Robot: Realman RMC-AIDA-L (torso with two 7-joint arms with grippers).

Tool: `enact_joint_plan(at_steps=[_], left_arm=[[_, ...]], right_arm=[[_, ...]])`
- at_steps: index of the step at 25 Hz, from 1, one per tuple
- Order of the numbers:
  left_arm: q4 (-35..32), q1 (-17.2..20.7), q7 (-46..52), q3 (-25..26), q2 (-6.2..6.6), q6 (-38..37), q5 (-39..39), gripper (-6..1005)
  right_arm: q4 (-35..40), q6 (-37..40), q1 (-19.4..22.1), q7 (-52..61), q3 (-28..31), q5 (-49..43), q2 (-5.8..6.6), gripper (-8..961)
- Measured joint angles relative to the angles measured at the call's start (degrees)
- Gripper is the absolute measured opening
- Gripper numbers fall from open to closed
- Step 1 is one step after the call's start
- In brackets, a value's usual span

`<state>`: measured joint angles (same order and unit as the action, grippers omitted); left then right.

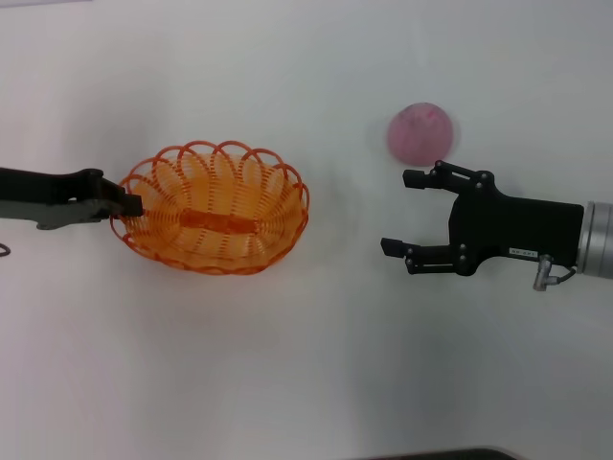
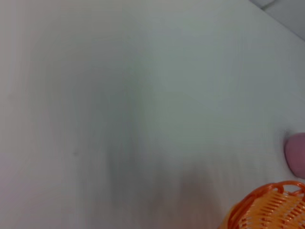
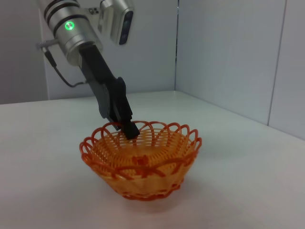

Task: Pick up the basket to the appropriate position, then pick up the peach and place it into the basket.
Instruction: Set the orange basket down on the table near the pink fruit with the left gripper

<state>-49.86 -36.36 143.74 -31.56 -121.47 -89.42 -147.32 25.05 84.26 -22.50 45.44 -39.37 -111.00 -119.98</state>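
- My left gripper (image 1: 132, 204) is pinching the scalloped rim of the basket (image 1: 213, 207) at the end facing the table's left edge; the fingers are closed on the wire loops there, and the right wrist view shows them biting the rim from above.
- The basket is sitting upright on the table (image 1: 306, 383), left of centre, mouth up and nothing in it. I am judging the first step as under way or nearly finished: I cannot tell whether the base is resting on the surface or just lifted.
- Its long axis is running roughly left-to-right, parallel to the table's far edge, with one narrow end towards my left gripper.
- My right gripper (image 1: 406, 213) is hovering wide open and empty, fingertips pointing towards the left edge, just beside the peach (image 1: 420, 132) on its near side.
- The peach is lying towards the far edge, right of centre, well apart from the basket. Picking it up and placing it are not yet done.
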Motion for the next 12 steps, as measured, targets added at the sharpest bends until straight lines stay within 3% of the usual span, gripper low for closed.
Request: enact_joint_plan(at_steps=[7, 12], left_arm=[[-3.4, 2.5, 0.9, -0.4, -2.91, 1.5, 1.3, 70], [-1.1, 5.6, 1.1, -4.3, -3.04, 6.4, 9.3, 70]], right_arm=[[-0.6, 0.0, 0.0, 0.0, 0.0, 0.0, -0.05, 946], [-0.7, -0.1, 0.1, 0.0, 0.0, 0.0, -0.10, 946]])
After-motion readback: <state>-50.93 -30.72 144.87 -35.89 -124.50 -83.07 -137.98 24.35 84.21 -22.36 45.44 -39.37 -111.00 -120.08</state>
